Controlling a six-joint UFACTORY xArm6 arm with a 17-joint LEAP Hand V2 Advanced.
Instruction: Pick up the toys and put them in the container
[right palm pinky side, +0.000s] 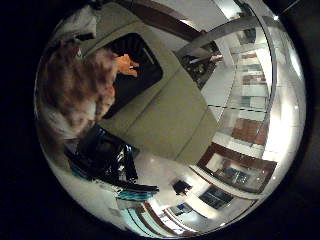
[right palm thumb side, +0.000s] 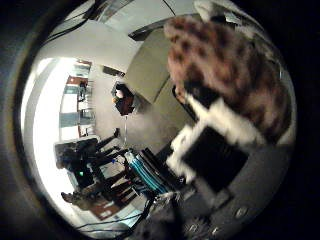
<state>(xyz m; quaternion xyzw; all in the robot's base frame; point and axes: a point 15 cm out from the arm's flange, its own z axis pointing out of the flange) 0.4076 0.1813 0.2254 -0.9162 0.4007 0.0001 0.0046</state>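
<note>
We saw a soft plush toy of spotted brown and cream fur (right palm thumb side: 227, 65) lying close against the palm, filling a large share of both palm views. The white and black hand (right palm thumb side: 212, 135) had its fingers curled against the fur, one white and black finger crossing in front of the toy in the thumb side view, so we judged it closed on the toy and carrying it. How far round the toy the fingers reached we could not tell, because the fur hid most of the contact.

Below, in the little finger side view, a dark rectangular container (right palm pinky side: 135, 75) sat on a pale beige tabletop (right palm pinky side: 175, 110). An orange toy (right palm pinky side: 126, 64) lay inside it, near one end. The held toy hung over the table just beside the container's edge, partly overlapping its opening in that view.

We judged the plush to be light, yielding and not fragile, with fur that gave good friction. It would squash under the fingers and might sag or swing from a loose hold. A wrap round the thick middle of the body seemed safer to us than a pinch on a limb or a tuft of fur.
</note>
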